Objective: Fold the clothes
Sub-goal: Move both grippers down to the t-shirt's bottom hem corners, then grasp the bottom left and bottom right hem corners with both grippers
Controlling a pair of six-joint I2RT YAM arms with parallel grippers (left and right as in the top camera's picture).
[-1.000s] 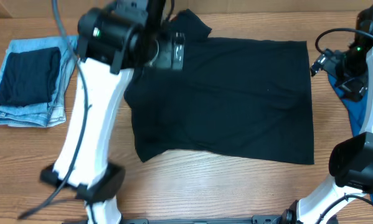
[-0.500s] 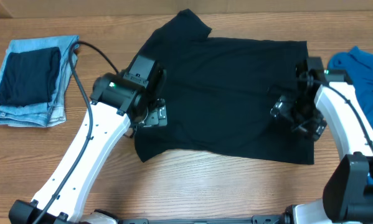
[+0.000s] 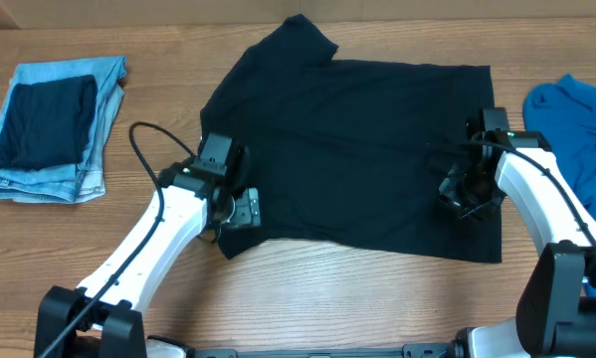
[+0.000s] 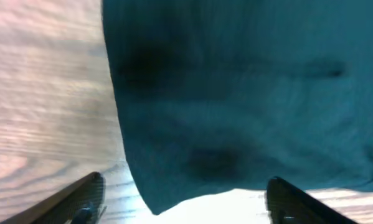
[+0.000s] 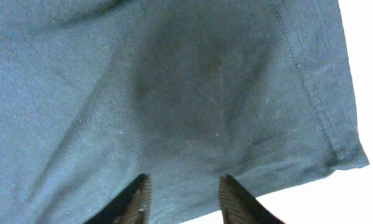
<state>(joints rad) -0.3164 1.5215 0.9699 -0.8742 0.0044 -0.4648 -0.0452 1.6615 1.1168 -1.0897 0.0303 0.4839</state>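
Gripper: left gripper, black fingers spread wide
Shirt: dark thin-fabric T-shirt, corner between them
Table: pale wooden tabletop, left

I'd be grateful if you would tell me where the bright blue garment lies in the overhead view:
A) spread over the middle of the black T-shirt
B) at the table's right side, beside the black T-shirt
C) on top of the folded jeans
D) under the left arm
B: the bright blue garment lies at the right side of the table, just past the right edge of the black T-shirt.
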